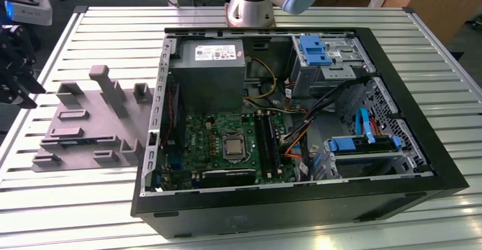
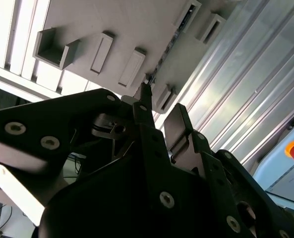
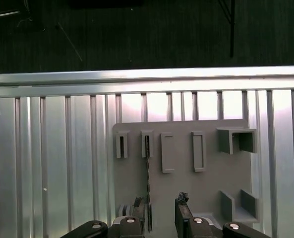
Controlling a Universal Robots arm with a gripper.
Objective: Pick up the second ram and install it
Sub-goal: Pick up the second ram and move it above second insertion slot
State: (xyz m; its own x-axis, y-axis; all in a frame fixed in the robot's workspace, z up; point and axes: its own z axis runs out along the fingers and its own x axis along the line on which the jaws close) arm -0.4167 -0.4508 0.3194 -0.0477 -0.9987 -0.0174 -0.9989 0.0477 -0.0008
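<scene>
The second ram (image 3: 147, 168) is a thin dark stick standing on edge in a slot of the grey holder plate (image 3: 186, 193). In the exterior view the ram (image 1: 72, 141) shows as a dark strip low on that plate (image 1: 90, 109), to the left of the open computer case (image 1: 301, 205). My gripper (image 3: 159, 206) hangs above the plate, open and holding nothing. One fingertip (image 3: 138, 204) is close beside the stick's near end and the other (image 3: 181, 201) stands apart from it. From behind, the second wrist view shows both fingers (image 2: 146, 106) pointing at the ram (image 2: 169, 47). In the exterior view the gripper (image 1: 19, 89) is at the far left.
Inside the case lie the green motherboard (image 1: 203, 137) with long black slots (image 1: 267, 140), a grey power supply (image 1: 211, 69) and blue drive brackets (image 1: 312, 49). Several upright grey blocks (image 1: 105, 86) rise from the holder plate. The ribbed metal table's edge (image 3: 147, 77) runs just beyond the plate.
</scene>
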